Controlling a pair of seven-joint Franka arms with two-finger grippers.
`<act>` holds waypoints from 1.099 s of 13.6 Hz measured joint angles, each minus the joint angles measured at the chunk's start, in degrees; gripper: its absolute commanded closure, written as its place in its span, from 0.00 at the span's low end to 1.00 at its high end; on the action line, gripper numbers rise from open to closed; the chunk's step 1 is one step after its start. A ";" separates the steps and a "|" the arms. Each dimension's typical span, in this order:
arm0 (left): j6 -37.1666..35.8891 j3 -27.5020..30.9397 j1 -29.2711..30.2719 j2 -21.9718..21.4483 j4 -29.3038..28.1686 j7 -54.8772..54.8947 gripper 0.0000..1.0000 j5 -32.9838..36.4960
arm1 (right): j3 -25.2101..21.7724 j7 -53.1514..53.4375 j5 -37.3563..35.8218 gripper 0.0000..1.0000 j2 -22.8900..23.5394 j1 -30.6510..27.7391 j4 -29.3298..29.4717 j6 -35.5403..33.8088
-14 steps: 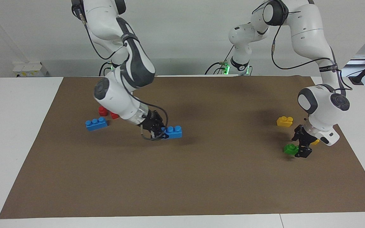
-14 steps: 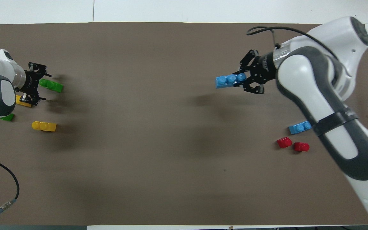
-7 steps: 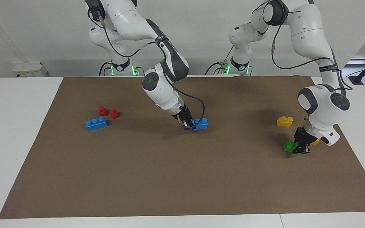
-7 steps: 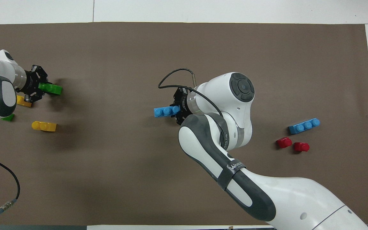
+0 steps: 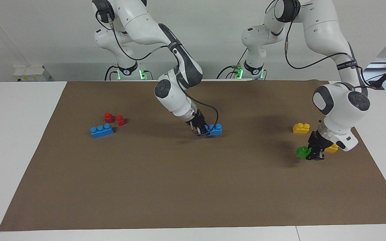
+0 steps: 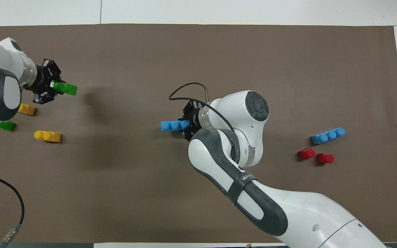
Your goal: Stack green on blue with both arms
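the left gripper [image 5: 308, 153] is now clamping and lifting the green brick [image 5: 302, 152] while the right gripper [image 5: 203, 130] is parking its blue brick [image 5: 215, 130] mid-mat, so stacking's looking close.

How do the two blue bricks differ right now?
The blue brick in the right hand sits mid-mat, one end clamped; the loose blue brick lies free beside the red pieces, toward the right arm's end. Both are light blue with three studs.
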 measured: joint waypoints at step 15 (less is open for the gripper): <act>6.46 -0.21 -29.53 -9.11 -14.17 -49.84 1.00 1.04 | -0.02 -1.46 2.10 1.00 0.95 0.15 -4.67 6.43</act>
